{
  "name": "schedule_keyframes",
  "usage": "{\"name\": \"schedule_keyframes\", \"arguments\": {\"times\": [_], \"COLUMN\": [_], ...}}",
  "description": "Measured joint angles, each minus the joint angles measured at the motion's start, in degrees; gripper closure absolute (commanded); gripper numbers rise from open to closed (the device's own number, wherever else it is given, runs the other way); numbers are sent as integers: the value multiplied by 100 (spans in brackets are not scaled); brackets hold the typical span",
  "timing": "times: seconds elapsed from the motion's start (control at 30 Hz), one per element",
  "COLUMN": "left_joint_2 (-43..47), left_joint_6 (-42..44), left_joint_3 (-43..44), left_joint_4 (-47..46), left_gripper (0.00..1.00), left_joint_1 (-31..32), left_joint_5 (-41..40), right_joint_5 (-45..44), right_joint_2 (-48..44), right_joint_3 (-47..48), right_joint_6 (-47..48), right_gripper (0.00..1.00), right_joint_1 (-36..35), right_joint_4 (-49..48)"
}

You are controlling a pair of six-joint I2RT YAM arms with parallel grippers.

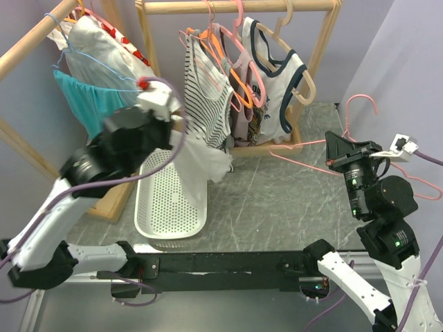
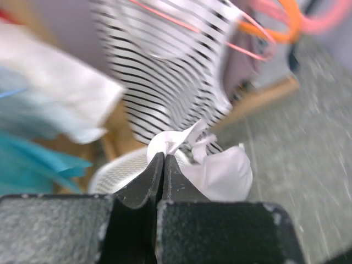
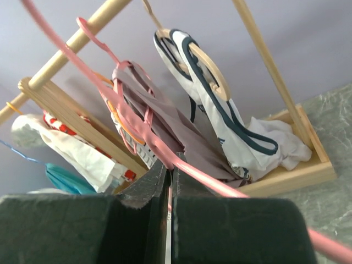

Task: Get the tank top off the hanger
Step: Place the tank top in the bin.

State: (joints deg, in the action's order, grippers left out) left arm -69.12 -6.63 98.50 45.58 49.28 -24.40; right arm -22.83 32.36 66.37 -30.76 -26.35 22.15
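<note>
Left end effector (image 2: 164, 158): clamped on bunched tip of white tank top (image 2: 220, 176), cloth hanging below; thin pinch may slip. Right end effector (image 3: 169, 163): closed on pink hanger (image 3: 231, 191).

1. Tank top (image 1: 202, 162): plain white.
2. Hanger (image 3: 231, 190): pink.
3. Striped top (image 1: 204, 86): thin black stripes on white.
4. Basket (image 1: 169, 207): white, dotted all over with holes.
5. Table (image 1: 277, 200): grey, pale marble veining.
6. Trimmed top (image 1: 280, 76): white, navy edging.
7. Hanging cloth (image 1: 83, 97): teal.
8. Wall (image 1: 408, 55): lilac.

White basket (image 1: 166, 200) on grey table (image 1: 277, 200), striped top (image 1: 204, 90) on wood rack (image 1: 235, 6) behind.
</note>
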Motion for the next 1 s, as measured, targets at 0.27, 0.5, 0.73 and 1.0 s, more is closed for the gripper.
{"name": "schedule_keyframes", "arguments": {"times": [0.27, 0.5, 0.73, 1.0], "left_joint_2": [612, 404, 245, -46], "left_joint_6": [-236, -623, -809, -1062], "left_joint_3": [-278, -1744, -2472, -2498], "left_joint_4": [376, 522, 280, -173], "left_gripper": [99, 99, 68, 1], "left_joint_1": [-101, -114, -267, -387], "left_joint_5": [-861, -723, -125, 175], "right_joint_5": [214, 428, 758, 981], "right_joint_2": [157, 160, 260, 407], "right_joint_3": [-26, -31, -31, -31], "right_joint_6": [-11, -24, -28, -24], "right_gripper": [98, 98, 99, 99], "right_joint_1": [0, 0, -2, -2], "right_joint_4": [4, -2, -50, -46]}}
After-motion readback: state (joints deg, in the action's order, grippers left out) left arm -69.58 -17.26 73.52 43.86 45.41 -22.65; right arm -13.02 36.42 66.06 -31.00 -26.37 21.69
